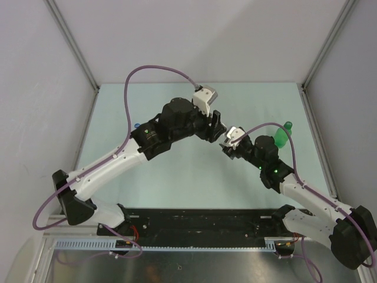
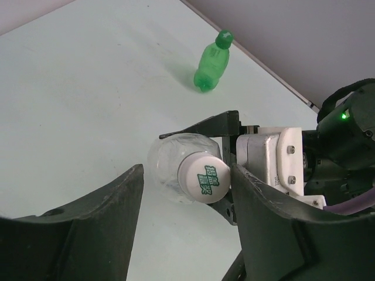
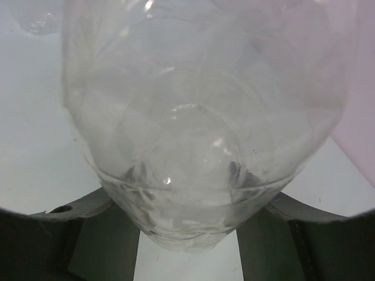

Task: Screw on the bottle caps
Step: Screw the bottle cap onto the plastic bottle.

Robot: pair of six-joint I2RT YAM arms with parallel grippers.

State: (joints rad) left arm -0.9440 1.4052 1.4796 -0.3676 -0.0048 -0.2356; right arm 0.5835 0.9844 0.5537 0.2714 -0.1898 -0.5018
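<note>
My right gripper (image 3: 187, 234) is shut on a clear ribbed bottle (image 3: 193, 117), which fills the right wrist view. In the left wrist view that bottle (image 2: 170, 158) points its white cap (image 2: 204, 177), printed with green characters, towards my left gripper (image 2: 187, 199). The left gripper is open with the cap between its fingers, against the right finger (image 2: 275, 222) and apart from the left one. A green bottle (image 2: 210, 65) with its green cap (image 2: 224, 38) on stands behind. In the top view both grippers (image 1: 218, 127) (image 1: 230, 144) meet mid-table, the green bottle (image 1: 281, 137) to their right.
Grey walls close the table (image 1: 247, 100) at the back and both sides. A faint clear rounded object (image 3: 35, 20) shows at the upper left of the right wrist view, too blurred to name. A black rail (image 1: 200, 224) runs along the near edge.
</note>
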